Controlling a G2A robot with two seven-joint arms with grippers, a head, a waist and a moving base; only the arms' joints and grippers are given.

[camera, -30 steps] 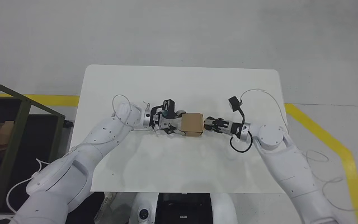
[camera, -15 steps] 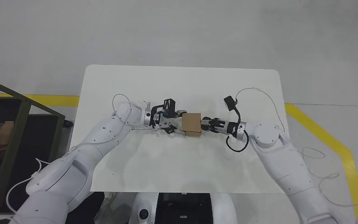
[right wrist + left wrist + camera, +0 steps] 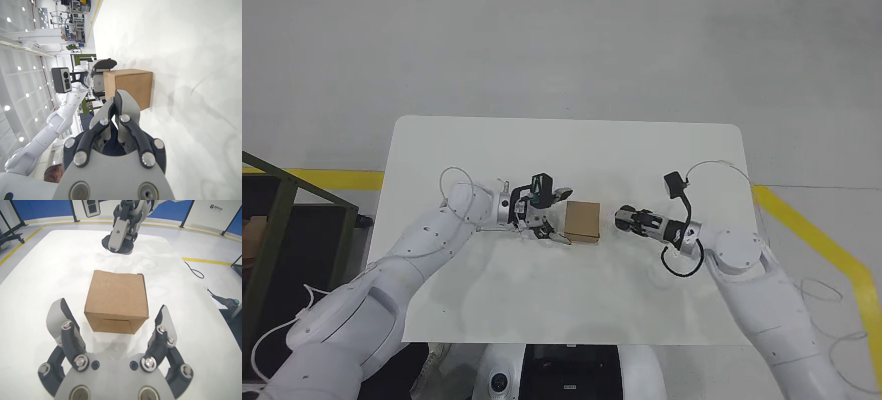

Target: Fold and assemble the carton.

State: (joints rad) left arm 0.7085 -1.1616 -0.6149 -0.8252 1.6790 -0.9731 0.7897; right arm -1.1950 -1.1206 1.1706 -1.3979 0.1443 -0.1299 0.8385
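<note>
One carton (image 3: 583, 222) stands closed at the middle of the table (image 3: 662, 150), between the two grippers. The left gripper (image 3: 554, 222), fingers spread wider than the carton, is just left of it with no contact visible. The right gripper (image 3: 620, 217), fingers pressed together and empty, lies a little apart on the right.

Judged handling: the board is thin, light and hollow. It is likely to slide on the smooth table and to dent at mid-panel. It is best taken across two opposite walls, close to the folded edges where it is stiffest.

The left wrist view reveals the tucked end flap (image 3: 115, 325) and its slot on the left face, hidden from the top view. The top view gives the gap between right gripper and carton.
</note>
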